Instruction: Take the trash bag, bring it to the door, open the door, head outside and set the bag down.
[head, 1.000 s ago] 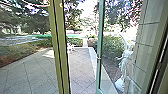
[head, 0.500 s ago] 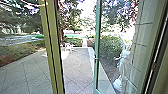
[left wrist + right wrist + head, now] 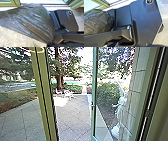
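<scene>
Bag (image 3: 31, 21) just beside your base (image 3: 145, 22), its gathered neck clenched in your left gripper (image 3: 52, 44). Right gripper (image 3: 148, 45): you can't tell its state. Ahead of you, open gap between olive post (image 3: 43, 94) on left and edge of green-framed door (image 3: 94, 94) on right. Paving (image 3: 72, 114) runs on beyond gap; through door's glass you see pale statue (image 3: 120, 109) near wall (image 3: 137, 94).

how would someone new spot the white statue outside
Find the green upright edge of the glass door in the head view. Look right of it, between the leafy bush and the block wall, for the statue. Its white, human-like shape sets it apart from both.
</scene>
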### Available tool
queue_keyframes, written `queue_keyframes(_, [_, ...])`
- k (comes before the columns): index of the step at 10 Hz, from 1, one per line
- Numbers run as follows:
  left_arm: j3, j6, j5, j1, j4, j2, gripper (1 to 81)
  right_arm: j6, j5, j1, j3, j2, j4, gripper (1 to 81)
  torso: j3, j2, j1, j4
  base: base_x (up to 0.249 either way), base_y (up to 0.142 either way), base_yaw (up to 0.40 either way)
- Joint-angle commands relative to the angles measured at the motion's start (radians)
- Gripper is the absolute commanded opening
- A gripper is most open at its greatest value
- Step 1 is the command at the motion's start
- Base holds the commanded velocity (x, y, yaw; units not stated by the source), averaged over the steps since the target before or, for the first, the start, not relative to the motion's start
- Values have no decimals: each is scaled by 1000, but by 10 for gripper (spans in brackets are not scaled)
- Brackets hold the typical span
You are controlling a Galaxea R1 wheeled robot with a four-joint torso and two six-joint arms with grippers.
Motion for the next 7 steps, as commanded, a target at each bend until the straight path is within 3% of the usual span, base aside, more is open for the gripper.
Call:
queue_keyframes(1, [1,5,55,-63,6,1,10,-2,-47,53,-1,6,-11,811,0,0,0,0,0,-126,0])
queue_keyframes(7, [1,5,55,-63,7,6,10,-2,-47,48,-1,8,-11,811,0,0,0,0,0,-126,0])
